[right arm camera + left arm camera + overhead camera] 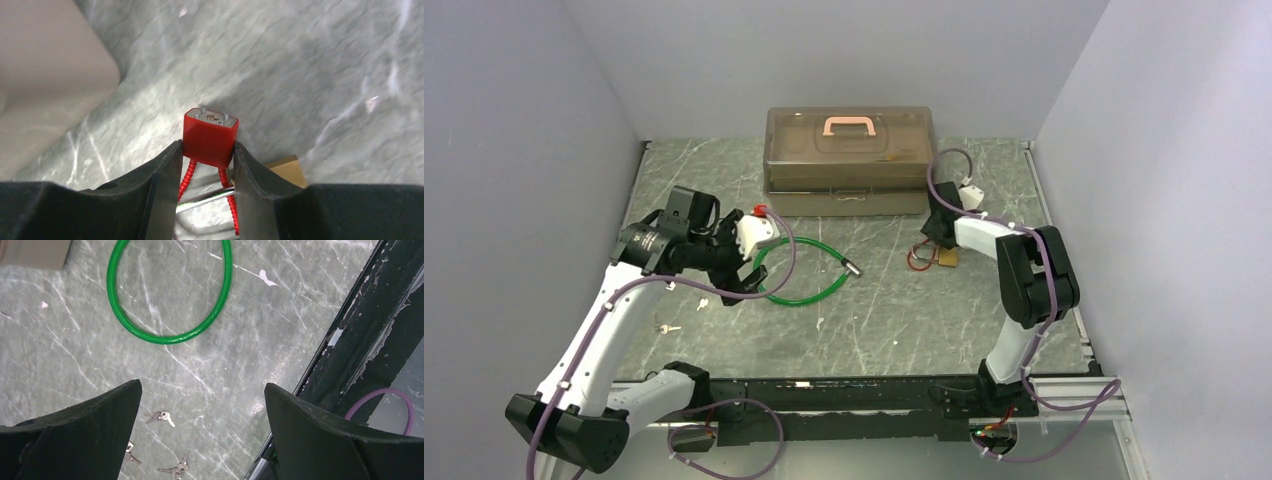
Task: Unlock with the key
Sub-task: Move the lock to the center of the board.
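The left arm (594,335) rises from its base and bends inward at the elbow, with the wrist tipped downward. The left gripper (202,386) points down with its jaws spread wide — nothing sits between them. The right arm (1027,290) folds sharply at the elbow and reaches toward the far side, wrist low. The right gripper (206,146) has its fingers (165,170) pressed against both sides of a red cable lock — a pinch.

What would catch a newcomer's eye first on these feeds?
The red cable lock, pinched in the right gripper just in front of the beige toolbox. Next, the bright green cable loop in the middle of the table, and tiny keys scattered beneath the open left gripper.
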Controlling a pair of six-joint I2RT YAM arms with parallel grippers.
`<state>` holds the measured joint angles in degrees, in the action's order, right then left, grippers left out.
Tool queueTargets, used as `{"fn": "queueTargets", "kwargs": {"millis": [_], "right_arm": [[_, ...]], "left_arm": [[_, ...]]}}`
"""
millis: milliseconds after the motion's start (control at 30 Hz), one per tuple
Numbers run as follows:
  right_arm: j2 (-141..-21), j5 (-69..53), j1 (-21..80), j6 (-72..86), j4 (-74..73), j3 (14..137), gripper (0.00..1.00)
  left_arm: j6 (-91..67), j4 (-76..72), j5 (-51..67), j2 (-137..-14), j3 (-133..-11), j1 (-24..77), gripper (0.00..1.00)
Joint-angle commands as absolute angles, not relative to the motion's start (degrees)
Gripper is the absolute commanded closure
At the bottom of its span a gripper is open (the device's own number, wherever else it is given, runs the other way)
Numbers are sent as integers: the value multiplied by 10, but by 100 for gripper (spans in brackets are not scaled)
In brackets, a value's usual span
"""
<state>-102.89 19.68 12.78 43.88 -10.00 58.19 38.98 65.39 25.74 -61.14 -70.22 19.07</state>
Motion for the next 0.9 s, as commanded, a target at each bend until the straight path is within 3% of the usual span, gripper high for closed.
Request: {"fn": "queueTargets", "kwargs": {"millis": [0,300,533,867], "right_arm": [[-1035,216,189,480,-142,563,59],[-1082,204,286,481,-165,644,54],[-1000,222,296,423,-178,639,31],[-879,239,294,425,-157,478,34]], "left_arm": [[397,641,273,-599,-678,170,1],[405,626,265,-593,-634,117,1],[416,622,291,-612,-635,63,1],[462,633,287,-613,-611,-27,1]]}}
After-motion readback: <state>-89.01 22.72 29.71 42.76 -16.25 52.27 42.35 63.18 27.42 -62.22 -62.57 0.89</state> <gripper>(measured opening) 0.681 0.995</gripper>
